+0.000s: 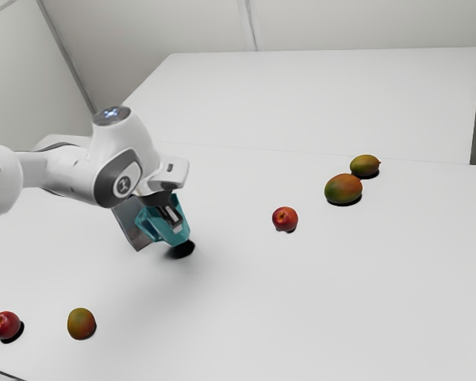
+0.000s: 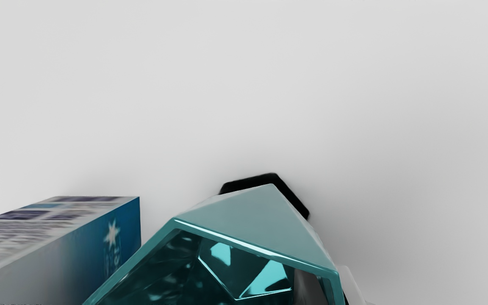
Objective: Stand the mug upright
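When seen in the exterior view, mug [image 1: 176, 236]: tilted, left of centre, clamped in pincer [image 1: 173, 215]
Wrist view: faceted hollow [image 2: 184, 271]; white star on box [image 2: 70, 250]
Exterior view: fruits [image 1: 343, 189], right and lower left

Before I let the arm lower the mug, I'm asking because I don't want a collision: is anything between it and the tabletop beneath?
Nothing visible stands between the mug and the table beneath; a dark shadow lies there. The box is close beside the tilted mug, so it might get bumped.
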{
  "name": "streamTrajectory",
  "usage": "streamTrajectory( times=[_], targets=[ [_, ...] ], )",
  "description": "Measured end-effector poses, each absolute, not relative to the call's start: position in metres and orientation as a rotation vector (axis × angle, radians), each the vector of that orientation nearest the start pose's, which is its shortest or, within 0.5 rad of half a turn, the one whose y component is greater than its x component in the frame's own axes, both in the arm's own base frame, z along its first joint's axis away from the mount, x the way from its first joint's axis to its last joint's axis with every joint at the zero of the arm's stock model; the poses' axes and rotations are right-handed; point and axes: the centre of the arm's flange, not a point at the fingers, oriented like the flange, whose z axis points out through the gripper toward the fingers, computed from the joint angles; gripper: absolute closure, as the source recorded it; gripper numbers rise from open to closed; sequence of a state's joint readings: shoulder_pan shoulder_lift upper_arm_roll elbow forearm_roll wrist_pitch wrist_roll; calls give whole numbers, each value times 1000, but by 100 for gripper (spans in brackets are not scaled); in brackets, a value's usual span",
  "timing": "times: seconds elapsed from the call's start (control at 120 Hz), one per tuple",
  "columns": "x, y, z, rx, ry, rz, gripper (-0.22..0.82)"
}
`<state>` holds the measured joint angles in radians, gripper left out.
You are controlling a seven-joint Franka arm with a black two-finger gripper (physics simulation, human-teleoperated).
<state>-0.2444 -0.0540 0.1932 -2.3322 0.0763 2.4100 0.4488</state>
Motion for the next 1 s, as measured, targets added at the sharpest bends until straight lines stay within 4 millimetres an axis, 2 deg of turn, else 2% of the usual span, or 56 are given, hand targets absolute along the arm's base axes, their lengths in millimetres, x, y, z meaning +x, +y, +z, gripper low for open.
streamTrajectory(
  times=[0.342, 0.508, 0.675, 1.0],
  targets=[
    [537, -38, 358, -2980, 656, -214, 76],
    [539, -31, 343, -3003, 566, -181, 76],
    [540, -26, 339, -3018, 499, -174, 75],
    [542, -28, 341, -3029, 443, -185, 54]
  ],
)
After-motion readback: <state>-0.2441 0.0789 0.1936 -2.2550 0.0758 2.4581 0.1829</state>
